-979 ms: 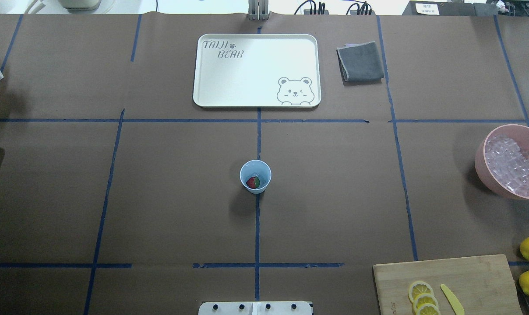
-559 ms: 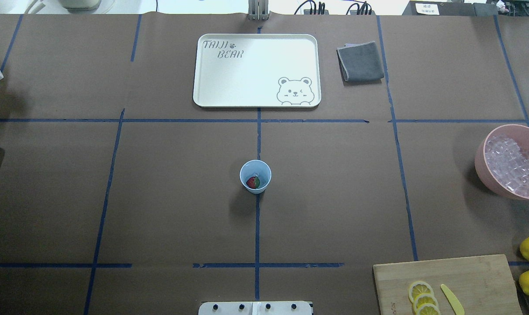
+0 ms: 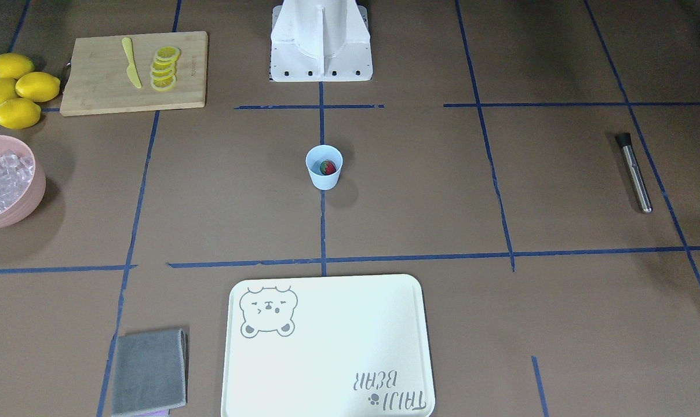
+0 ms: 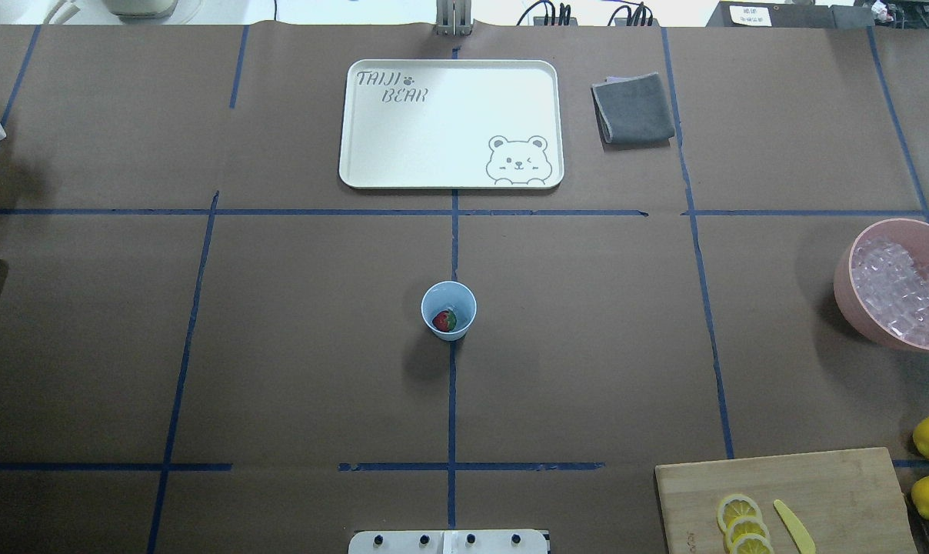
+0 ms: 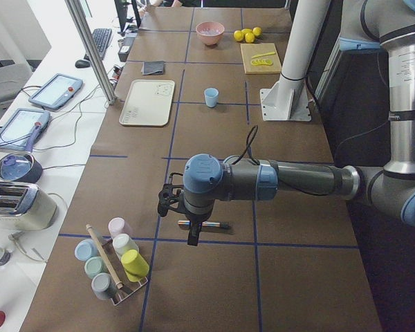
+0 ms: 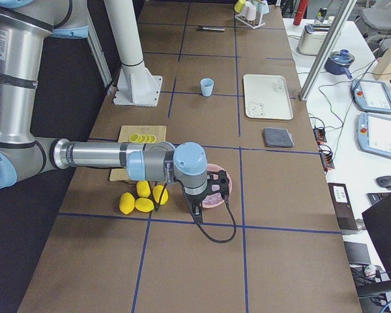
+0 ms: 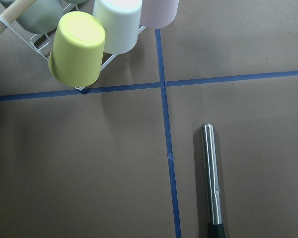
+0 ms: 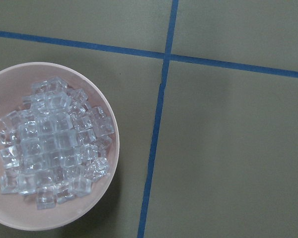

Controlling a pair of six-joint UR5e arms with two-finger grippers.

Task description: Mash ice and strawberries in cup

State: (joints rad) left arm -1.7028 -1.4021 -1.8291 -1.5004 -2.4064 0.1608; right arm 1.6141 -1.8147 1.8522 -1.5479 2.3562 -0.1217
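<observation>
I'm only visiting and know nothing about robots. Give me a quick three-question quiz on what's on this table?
1. True or false: the pink bowl holds lemons.
2. The strawberry lies: A on the tray, B in the blue cup, C on the cutting board.
3. Fill in: the metal rod lies on the robot's ____ side.
Key: 1 false, it holds ice; 2 B; 3 left.

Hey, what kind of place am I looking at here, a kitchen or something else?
Probably a robotics lab bench staged for drink prep, not a real kitchen: the table is gridded with blue tape, a robot arm reaches over it, and control tablets with cables lie on the side counter.
</observation>
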